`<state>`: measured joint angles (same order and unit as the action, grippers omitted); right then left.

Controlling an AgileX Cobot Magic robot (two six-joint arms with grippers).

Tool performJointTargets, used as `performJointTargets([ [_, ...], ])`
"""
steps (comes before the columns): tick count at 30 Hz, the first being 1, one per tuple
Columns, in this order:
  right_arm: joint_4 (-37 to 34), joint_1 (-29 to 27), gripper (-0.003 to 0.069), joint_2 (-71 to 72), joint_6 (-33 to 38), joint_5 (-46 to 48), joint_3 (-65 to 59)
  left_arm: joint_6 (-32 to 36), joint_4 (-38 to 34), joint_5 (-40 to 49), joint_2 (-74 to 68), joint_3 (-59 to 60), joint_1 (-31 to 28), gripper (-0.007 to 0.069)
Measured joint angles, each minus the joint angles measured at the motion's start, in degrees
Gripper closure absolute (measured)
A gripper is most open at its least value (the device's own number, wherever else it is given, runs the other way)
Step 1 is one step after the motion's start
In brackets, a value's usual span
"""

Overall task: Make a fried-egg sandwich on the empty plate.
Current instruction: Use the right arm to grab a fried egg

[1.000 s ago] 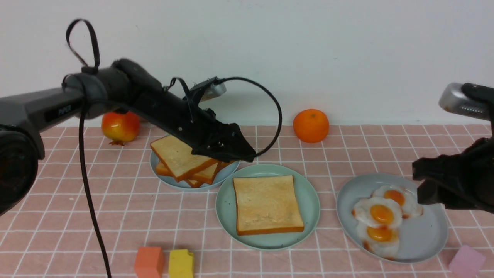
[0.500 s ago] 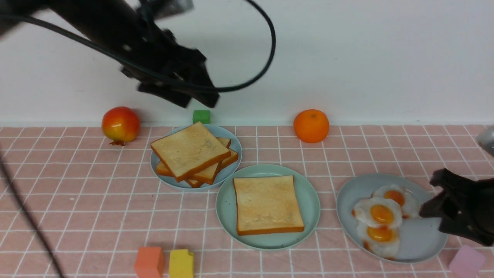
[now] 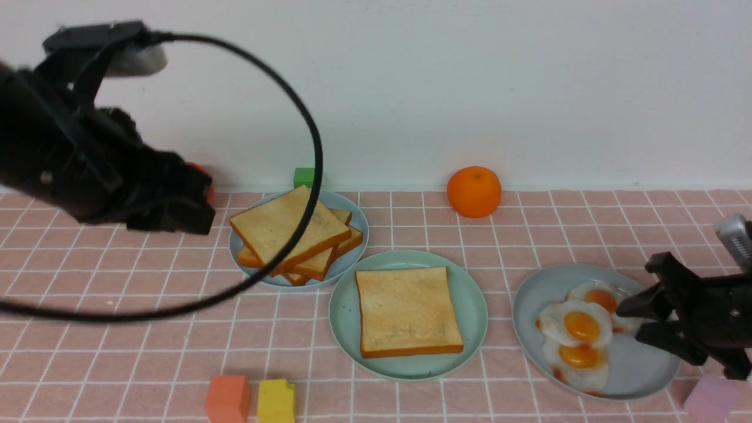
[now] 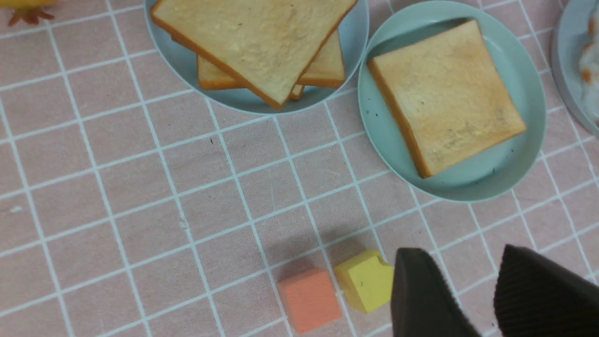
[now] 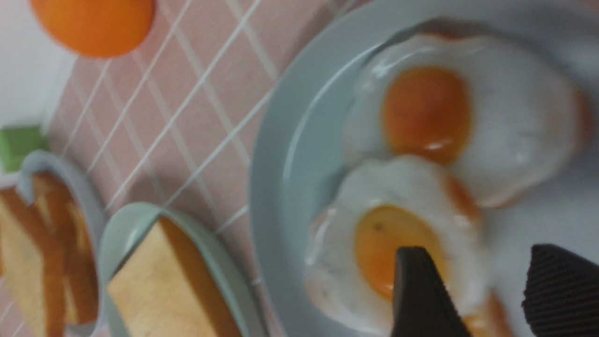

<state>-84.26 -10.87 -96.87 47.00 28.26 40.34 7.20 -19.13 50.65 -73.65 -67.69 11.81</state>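
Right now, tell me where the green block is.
Front view: the green block sits by the back wall, left of centre, behind the pale blue plate.

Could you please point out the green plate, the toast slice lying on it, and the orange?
green plate (image 3: 474, 320), front view, bare right side by the rim.
toast slice (image 3: 408, 311), front view, middle of its top face.
orange (image 3: 473, 191), front view, centre of the fruit.

toast (image 3: 408, 311) on mid plate (image 3: 474, 305), toast pile (image 3: 291, 232) behind-L, egg plate (image 3: 637, 373) R
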Motion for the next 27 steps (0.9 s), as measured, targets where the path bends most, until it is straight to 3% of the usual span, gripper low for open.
performJointTargets([
  [6, -8.39, 0.00, 0.0312, -3.67, 8.15, 1.71, 0.25, -0.06, -0.21, -2.56, 0.17, 2.51, 0.00, 0.0393],
  [27, -9.03, 0.00, 0.0312, -4.54, 9.53, 1.45, 0.31, -0.16, -0.71, -3.99, 0.22, 2.56, 0.00, 0.0391],
])
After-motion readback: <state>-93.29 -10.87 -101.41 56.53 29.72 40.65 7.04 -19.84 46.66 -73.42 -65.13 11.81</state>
